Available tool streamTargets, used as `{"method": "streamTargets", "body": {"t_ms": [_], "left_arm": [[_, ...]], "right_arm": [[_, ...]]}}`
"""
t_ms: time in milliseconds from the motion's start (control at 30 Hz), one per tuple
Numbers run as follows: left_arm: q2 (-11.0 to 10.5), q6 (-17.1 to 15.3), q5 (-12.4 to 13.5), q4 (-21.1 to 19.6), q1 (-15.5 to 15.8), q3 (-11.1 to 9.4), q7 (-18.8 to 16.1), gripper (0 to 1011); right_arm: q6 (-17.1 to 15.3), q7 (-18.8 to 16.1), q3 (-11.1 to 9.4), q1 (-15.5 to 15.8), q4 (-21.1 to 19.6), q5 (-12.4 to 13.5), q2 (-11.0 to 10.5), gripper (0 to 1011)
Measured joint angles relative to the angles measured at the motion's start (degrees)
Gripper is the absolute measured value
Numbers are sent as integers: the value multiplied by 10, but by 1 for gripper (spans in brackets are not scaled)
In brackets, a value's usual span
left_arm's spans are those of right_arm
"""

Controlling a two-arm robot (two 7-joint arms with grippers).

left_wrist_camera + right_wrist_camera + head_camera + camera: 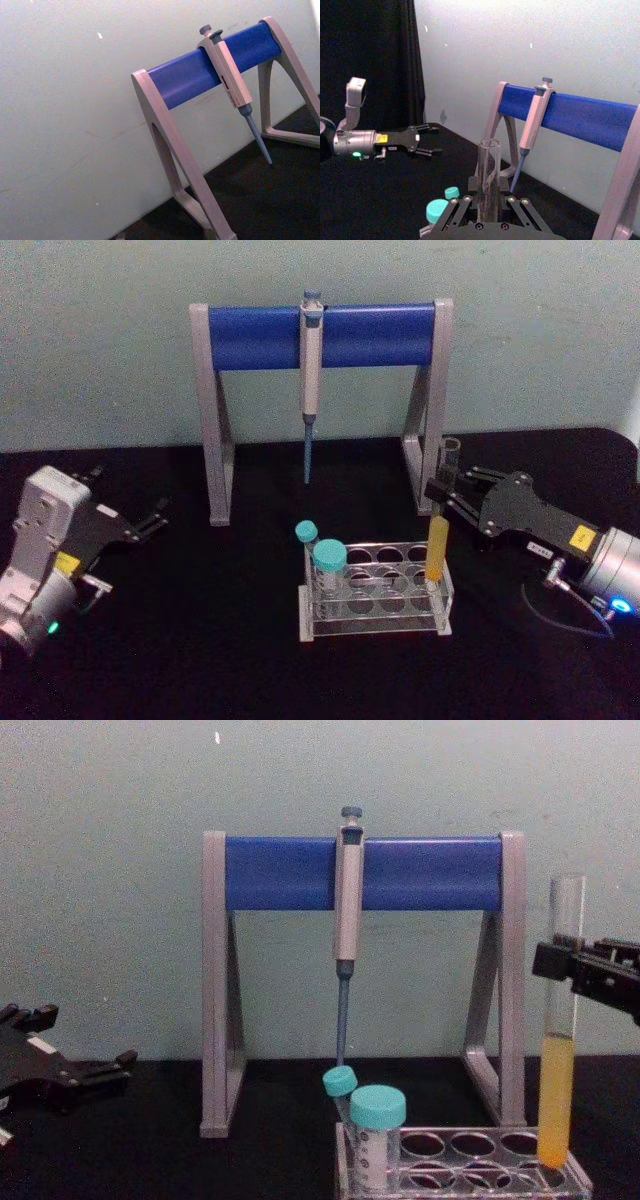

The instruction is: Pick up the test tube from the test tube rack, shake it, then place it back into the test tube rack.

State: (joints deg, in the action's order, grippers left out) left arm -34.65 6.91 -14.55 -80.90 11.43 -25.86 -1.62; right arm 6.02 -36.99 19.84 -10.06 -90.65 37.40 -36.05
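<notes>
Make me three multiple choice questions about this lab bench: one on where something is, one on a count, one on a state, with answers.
1. Where is the test tube with the yellow liquid?
A) over the right end of the test tube rack
B) in the left hand
C) lying outside the rack

2. How many teal-capped tubes are in the rack?
A) one
B) two
C) four

3. What state is the left hand in?
A) open, holding nothing
B) shut on a tube
C) shut on a teal cap

Answers:
1 A: its lower end is just above the rack's right-end hole, with the right hand at its upper part.
2 B: two teal caps stand at the rack's left end.
3 A: it is spread open, off to the left, with nothing in it.
</notes>
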Motion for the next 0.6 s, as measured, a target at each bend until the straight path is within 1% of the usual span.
{"method": "streamTargets", "body": {"t_ms": [133,600], "left_arm": [[0,0,0,0,0,0,0,1001],[0,0,0,0,0,0,0,1001]], "right_arm": [[-1,0,5,-7,16,-6,6,238],[-6,-4,17,-22,45,-16,17,238]]}}
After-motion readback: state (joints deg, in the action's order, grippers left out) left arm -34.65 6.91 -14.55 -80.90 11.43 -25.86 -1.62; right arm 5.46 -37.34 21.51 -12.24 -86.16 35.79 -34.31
